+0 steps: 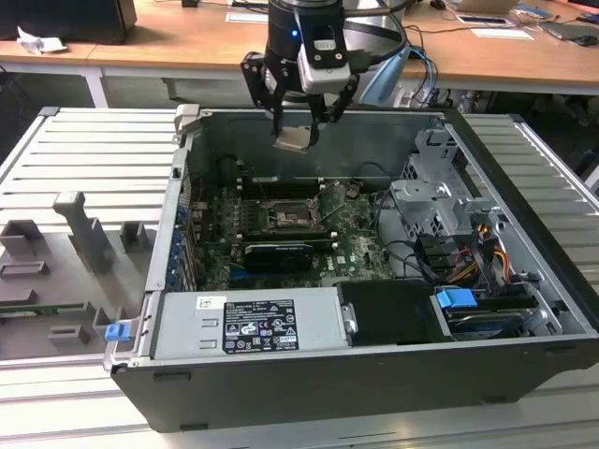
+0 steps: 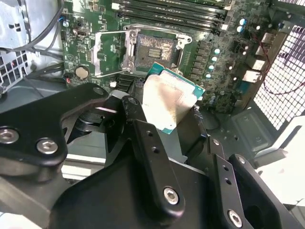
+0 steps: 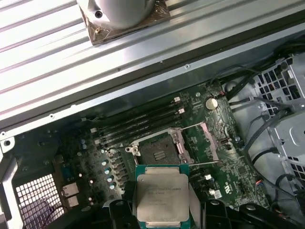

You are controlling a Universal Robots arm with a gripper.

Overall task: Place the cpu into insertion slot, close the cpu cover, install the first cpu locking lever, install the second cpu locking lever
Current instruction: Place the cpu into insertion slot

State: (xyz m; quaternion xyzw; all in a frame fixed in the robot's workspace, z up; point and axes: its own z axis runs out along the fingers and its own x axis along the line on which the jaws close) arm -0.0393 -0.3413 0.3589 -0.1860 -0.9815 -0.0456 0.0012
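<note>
Gripping the thin, pale beige-grey square cpu (image 3: 162, 198) by two edges, the black hand (image 1: 297, 129) hung above the open dark computer case (image 1: 309, 385). Well below it the dark, silver-rimmed square insertion slot (image 3: 158, 148) lay empty, so no step looked finished.

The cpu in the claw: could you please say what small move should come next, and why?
Probably ease it down towards the insertion slot: the claw grips the cpu high above the board, and the slot sits uncovered and empty.
</note>
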